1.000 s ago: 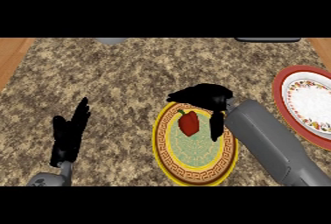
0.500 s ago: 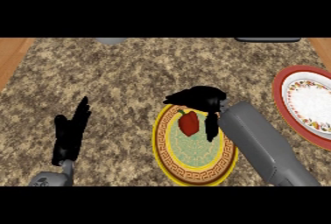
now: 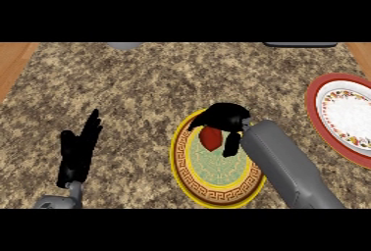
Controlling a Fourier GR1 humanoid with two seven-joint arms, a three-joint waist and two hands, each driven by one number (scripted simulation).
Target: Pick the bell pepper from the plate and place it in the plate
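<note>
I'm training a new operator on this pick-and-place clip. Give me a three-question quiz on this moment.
1. True or false: the pepper lies on the red-rimmed plate.
2. Which hand is over the pepper? A) left B) right
3. Fill in: the left hand rests open, fingers up, at the view's ____ side.

Key: 1 false, it is on the yellow-rimmed plate. 2 B, the right hand, fingers curling round it. 3 left.

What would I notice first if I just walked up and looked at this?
Probably the red bell pepper on the yellow plate in the middle, with the black right hand curled over it. Next, the red-rimmed plate at the right edge, and the left hand resting open at the lower left.
</note>
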